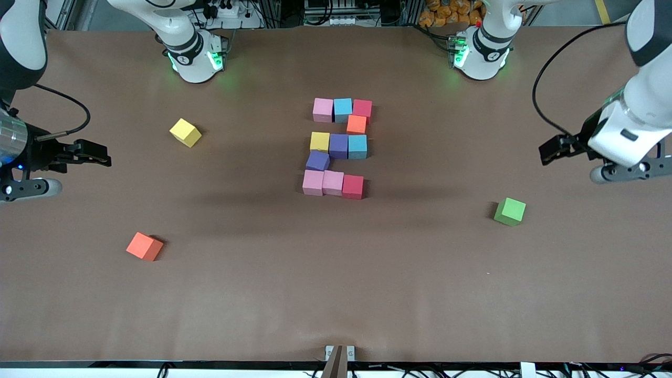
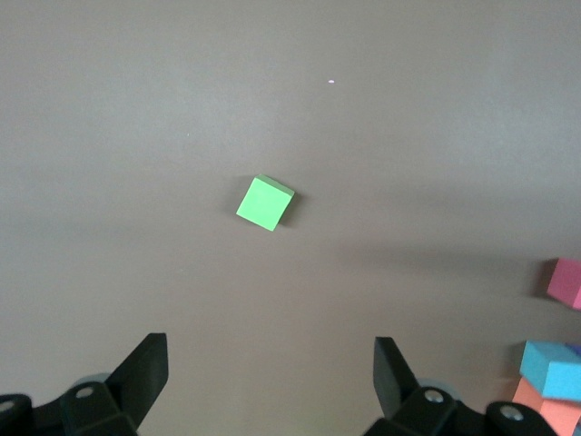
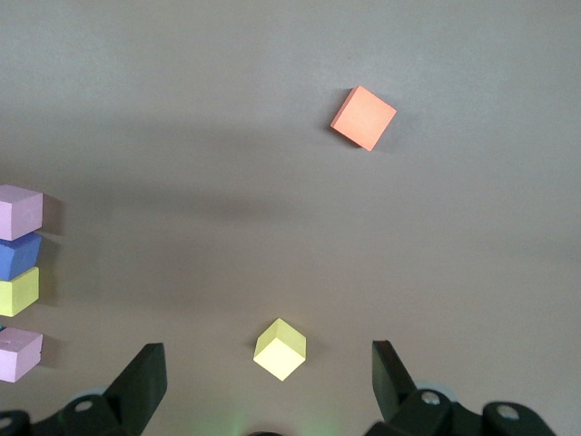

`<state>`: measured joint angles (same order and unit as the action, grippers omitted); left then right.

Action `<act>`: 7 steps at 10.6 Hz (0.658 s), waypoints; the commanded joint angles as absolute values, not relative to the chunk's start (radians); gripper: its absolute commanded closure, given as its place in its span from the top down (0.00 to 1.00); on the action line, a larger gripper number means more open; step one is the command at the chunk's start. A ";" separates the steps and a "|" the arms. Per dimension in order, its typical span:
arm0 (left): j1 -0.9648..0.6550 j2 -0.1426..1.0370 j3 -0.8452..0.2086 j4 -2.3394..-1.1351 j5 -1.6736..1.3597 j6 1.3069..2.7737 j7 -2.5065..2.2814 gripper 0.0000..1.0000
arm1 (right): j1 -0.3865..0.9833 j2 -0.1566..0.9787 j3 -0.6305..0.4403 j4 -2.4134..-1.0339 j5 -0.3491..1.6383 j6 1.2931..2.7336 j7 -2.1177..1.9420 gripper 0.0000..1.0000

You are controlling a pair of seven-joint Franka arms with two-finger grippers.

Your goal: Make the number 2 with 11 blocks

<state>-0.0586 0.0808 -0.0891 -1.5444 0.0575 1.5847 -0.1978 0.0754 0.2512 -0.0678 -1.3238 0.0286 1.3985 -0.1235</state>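
**Setting: brown table, cluttered edges**

Table point(image 1: 336, 294) covered edge to edge in a matte brown sheet, faintly creased, with soft broad shadows across its middle. Along the edge by the arm bases: aluminium frame rails, black cables and a white power strip point(image 1: 231, 11). A heap of orange objects point(image 1: 450, 11) sits toward the left arm's corner. At the edge nearest the camera, a small metal bracket point(image 1: 339, 353) and loose cables. Light even, diffuse.

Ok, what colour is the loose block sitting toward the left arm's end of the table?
Green, clearest in the left wrist view.
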 commanded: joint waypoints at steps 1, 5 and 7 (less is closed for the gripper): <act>-0.078 0.005 -0.058 -1.601 0.020 1.580 -0.123 1.00 | 0.075 0.238 -0.060 -1.327 0.011 1.391 -0.103 1.00; -0.080 -0.003 -0.060 -1.589 0.020 1.557 -0.040 1.00 | 0.078 0.236 -0.060 -1.328 0.012 1.390 -0.103 1.00; -0.078 -0.002 -0.064 -1.575 0.020 1.551 -0.046 1.00 | 0.086 0.233 -0.060 -1.328 0.011 1.387 -0.101 1.00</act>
<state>-0.0678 0.0186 -0.0769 -1.5747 0.0428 1.5686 -0.0666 0.0783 0.2512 -0.0665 -1.3238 0.0286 1.3980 -0.1233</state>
